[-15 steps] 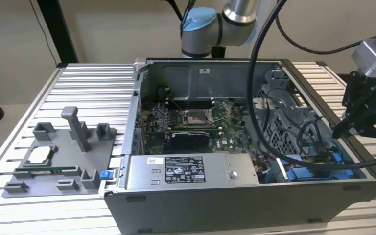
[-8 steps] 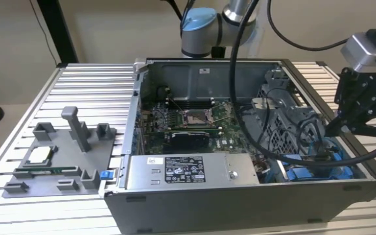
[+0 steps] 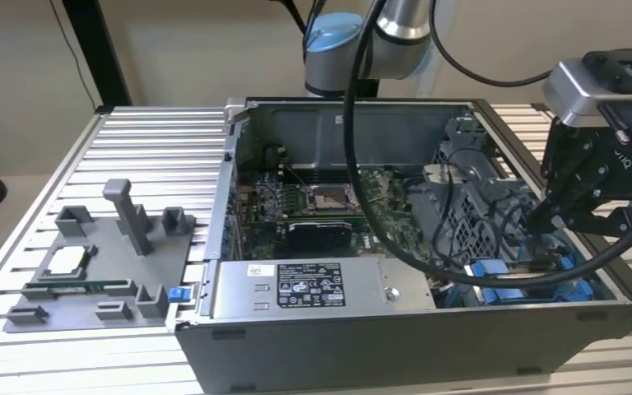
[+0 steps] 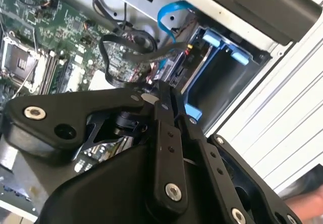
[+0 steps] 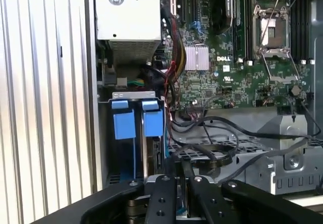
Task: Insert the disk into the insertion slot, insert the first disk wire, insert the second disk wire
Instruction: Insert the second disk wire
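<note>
In the open computer case's corner at the exterior view's right, the insertion slot [image 3: 563, 284] shows blue rails. In the first wrist view the slot [image 5: 132, 95] holds two blue tabs [image 5: 153, 119], and the disk [image 5: 150, 156] stands edge-on inside it under one tab. My gripper [image 3: 538, 220] hangs just above this bay. In both wrist views its black fingers [image 4: 162, 114] are drawn close together, and a black disk wire [image 4: 126, 45] loops up to their tips [image 5: 184, 176]. The plug itself is hidden between them. A blue wire [image 4: 169, 12] curls behind the bay.
A grey labelled power-supply box [image 3: 294, 288] lies along the case's front wall beside the bay. The green motherboard [image 3: 316, 210] fills the case floor, with loose black cables [image 3: 459, 247] over it. A grey fixture tray [image 3: 85, 271] rests on the slatted table at the exterior view's left.
</note>
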`<state>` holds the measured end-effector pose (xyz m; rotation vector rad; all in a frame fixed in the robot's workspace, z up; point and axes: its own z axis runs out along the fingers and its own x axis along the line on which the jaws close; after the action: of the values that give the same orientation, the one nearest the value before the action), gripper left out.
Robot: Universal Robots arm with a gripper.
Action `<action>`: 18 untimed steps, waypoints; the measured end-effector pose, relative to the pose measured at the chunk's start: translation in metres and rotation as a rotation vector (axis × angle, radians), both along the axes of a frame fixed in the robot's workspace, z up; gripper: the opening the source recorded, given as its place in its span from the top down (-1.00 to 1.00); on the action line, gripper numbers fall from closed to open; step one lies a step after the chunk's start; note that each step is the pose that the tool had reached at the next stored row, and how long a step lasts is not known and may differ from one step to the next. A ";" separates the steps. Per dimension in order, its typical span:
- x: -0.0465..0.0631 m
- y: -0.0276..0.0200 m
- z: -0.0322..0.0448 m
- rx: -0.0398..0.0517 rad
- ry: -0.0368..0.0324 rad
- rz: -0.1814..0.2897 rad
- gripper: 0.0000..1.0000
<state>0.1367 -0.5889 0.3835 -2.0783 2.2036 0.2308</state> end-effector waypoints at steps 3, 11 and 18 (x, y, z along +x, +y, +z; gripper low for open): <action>0.000 -0.0009 -0.0003 0.0002 -0.0001 0.020 1.00; -0.001 -0.0022 -0.0026 -0.0006 -0.0231 0.103 1.00; -0.016 -0.0032 -0.0056 -0.0060 -0.1073 0.104 1.00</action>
<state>0.1209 -0.5921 0.3779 -2.1567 2.0419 0.1180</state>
